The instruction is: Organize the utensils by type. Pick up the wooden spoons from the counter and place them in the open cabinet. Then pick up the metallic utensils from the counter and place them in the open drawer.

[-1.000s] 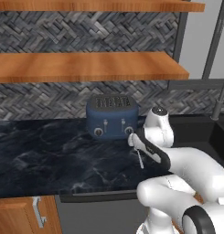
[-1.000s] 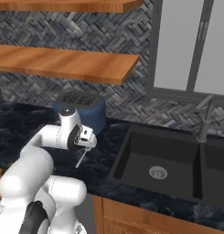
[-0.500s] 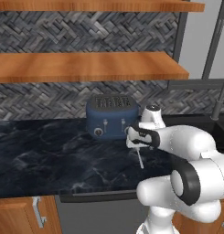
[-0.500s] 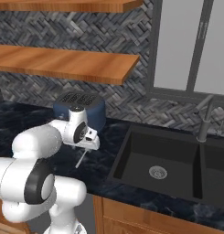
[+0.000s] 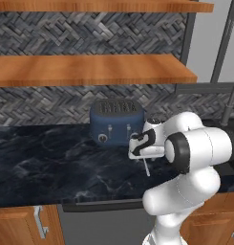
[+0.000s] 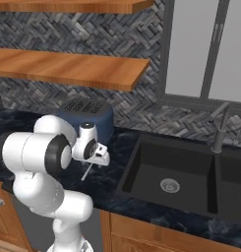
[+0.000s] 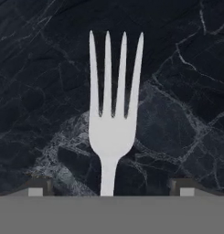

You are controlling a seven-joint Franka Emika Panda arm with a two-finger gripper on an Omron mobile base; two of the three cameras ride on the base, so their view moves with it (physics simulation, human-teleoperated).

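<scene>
Silver metal fork lies flat on the black counter just under my wide-spread pincer, so I think the thin handle can slip when I pinch.

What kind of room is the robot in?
It looks like a kitchen. There is a blue toaster on a black marble counter, a dark sink with a tap, and a fork lying on the counter.
</scene>
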